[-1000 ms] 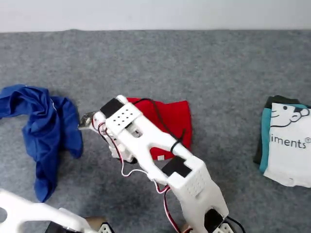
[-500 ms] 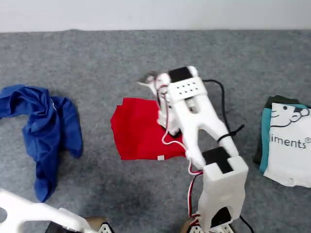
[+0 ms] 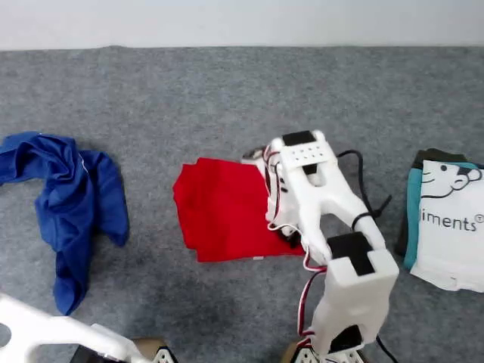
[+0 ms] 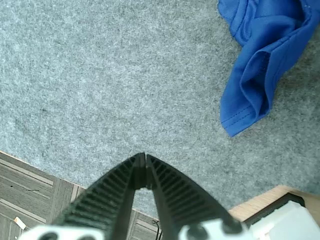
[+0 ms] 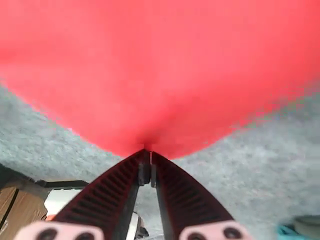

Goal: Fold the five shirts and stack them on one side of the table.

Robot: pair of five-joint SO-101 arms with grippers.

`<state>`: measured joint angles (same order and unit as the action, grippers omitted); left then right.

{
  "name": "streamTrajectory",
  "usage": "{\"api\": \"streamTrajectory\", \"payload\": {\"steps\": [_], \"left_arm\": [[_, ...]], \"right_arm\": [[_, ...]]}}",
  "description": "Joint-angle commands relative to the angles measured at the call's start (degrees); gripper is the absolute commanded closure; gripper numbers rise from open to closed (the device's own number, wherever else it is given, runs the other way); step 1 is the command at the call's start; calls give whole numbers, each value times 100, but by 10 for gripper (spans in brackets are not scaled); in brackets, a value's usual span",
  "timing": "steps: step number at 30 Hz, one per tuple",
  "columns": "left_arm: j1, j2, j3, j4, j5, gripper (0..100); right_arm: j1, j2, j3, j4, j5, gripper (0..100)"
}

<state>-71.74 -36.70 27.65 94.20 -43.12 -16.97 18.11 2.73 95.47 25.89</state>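
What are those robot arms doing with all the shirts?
They're folding shirts. The right gripper is pinching the edge of the red shirt, which lies flat in the middle of the grey table. The left gripper is shut and empty near the crumpled blue shirt. A stack of folded shirts sits at one side.

red shirt (image 3: pixel 223 208): one edge under arm (image 3: pixel 333 219) | folded stack (image 3: pixel 454 227): cut off at edge

You have one shirt folded flat, one crumpled, and a stack.
Your right hand (image 5: pixel 146 157) pinches the flat-folded red shirt (image 3: pixel 223 208) at its edge. The crumpled blue shirt (image 3: pixel 72 193) lies well to the hand's left, the folded stack (image 3: pixel 450 223), white on top, to its right.
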Motion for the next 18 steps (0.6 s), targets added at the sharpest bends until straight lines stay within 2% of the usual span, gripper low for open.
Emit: {"api": "streamTrajectory", "payload": {"steps": [1,5,11,15,18], "left_arm": [[35,-149,-22,18,53,995],[35,-141,-22,18,44,995],[35,-141,-22,9,44,995],[44,-141,-22,9,44,995],[35,-141,-13,9,44,995]], "right_arm": [[-277,-585,-993,374,0,990],[-769,-646,-1749,400,-255,990],[-1745,-356,-2048,-207,-844,985],[-2378,13,-2400,-286,-1705,871],[-2580,330,-2936,-286,-2514,783]]}}
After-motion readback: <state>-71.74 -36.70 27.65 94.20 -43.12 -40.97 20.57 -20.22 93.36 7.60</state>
